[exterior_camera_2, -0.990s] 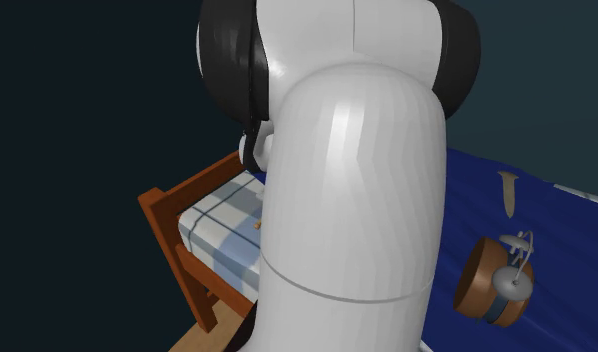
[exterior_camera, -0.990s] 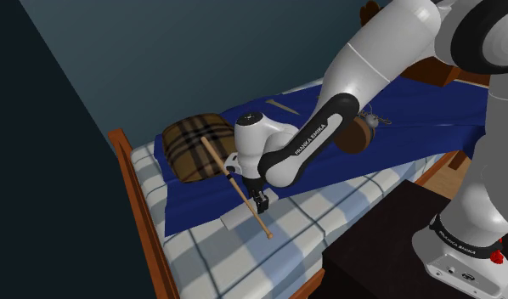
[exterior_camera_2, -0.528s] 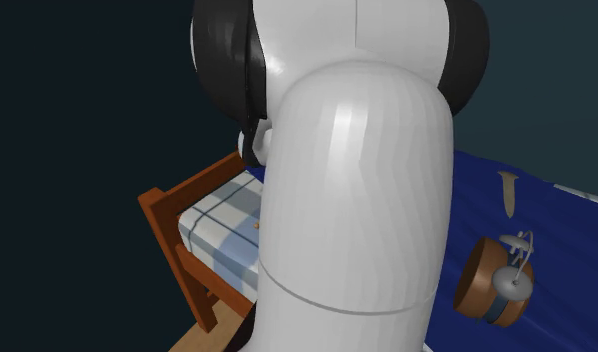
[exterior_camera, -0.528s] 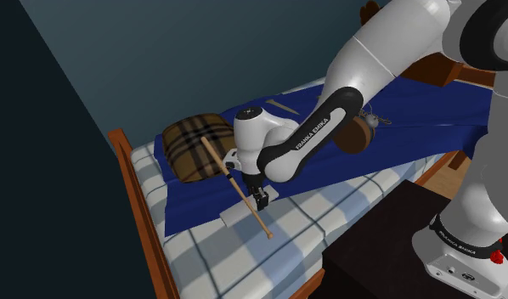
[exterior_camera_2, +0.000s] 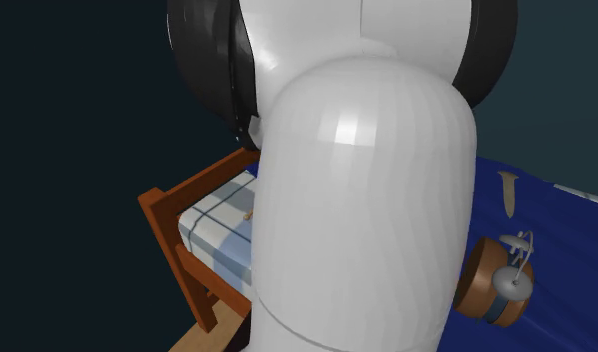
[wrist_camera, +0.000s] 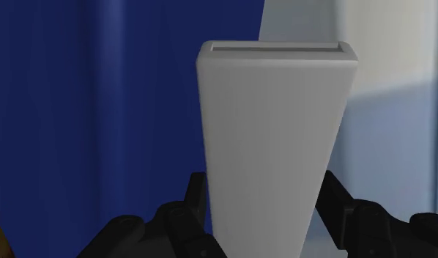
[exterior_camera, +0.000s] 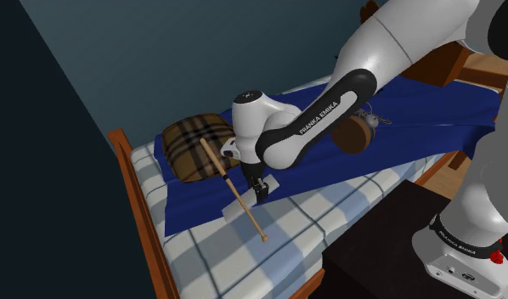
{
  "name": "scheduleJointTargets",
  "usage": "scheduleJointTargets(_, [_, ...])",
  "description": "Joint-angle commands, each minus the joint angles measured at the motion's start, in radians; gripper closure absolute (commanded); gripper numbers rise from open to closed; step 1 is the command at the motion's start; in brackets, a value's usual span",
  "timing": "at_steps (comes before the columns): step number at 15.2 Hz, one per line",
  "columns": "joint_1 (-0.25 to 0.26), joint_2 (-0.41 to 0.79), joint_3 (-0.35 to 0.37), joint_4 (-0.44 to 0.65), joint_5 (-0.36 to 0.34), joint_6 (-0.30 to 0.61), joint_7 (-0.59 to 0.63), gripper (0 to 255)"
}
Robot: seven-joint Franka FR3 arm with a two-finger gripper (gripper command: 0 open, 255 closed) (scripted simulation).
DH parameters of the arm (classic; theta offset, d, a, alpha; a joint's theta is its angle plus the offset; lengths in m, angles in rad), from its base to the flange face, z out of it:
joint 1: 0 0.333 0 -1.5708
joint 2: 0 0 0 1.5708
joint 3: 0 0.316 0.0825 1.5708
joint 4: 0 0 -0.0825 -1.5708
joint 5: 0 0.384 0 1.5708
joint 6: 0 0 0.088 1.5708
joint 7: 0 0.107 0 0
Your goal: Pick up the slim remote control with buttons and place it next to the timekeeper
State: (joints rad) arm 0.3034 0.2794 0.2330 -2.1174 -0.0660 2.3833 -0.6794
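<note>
Pincer (wrist_camera: 263, 192) clasps the pale remote (wrist_camera: 275, 124) across its narrow width over the blanket (wrist_camera: 100, 110), ready to carry toward the clock (exterior_camera: 356, 134).

Between the black jaws the remote (wrist_camera: 272, 139) is plain pale grey, under them the blanket (wrist_camera: 100, 95) is navy blue and the bed sheet (exterior_camera: 210, 255) checked pale blue and white, and the cushion (exterior_camera: 193, 146) near them is brown tartan.

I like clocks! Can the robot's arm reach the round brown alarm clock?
Probably yes: the round brown alarm clock lies uncovered on the blue blanket, though the black gripper clasps a slim white remote.
</note>
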Motion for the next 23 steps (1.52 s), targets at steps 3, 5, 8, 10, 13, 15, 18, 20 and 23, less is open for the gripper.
scheduleJointTargets(3, [-0.003,-0.035,0.005,0.013,0.013,-0.047,-0.007,255])
scheduleJointTargets(5, [-0.005,-0.053,0.007,0.020,0.018,-0.071,-0.011,255])
scheduleJointTargets(8, [-0.007,-0.077,0.010,0.032,0.027,-0.107,-0.016,255])
scheduleJointTargets(10, [-0.008,-0.093,0.011,0.041,0.032,-0.131,-0.019,255])
scheduleJointTargets(13, [-0.010,-0.115,0.013,0.056,0.039,-0.167,-0.023,255])
scheduleJointTargets(15, [-0.011,-0.129,0.014,0.068,0.044,-0.192,-0.026,255])
scheduleJointTargets(18, [-0.012,-0.148,0.014,0.086,0.050,-0.229,-0.030,255])
scheduleJointTargets(20, [-0.013,-0.160,0.015,0.100,0.053,-0.254,-0.032,255])
scheduleJointTargets(23, [-0.013,-0.176,0.015,0.121,0.058,-0.292,-0.035,255])
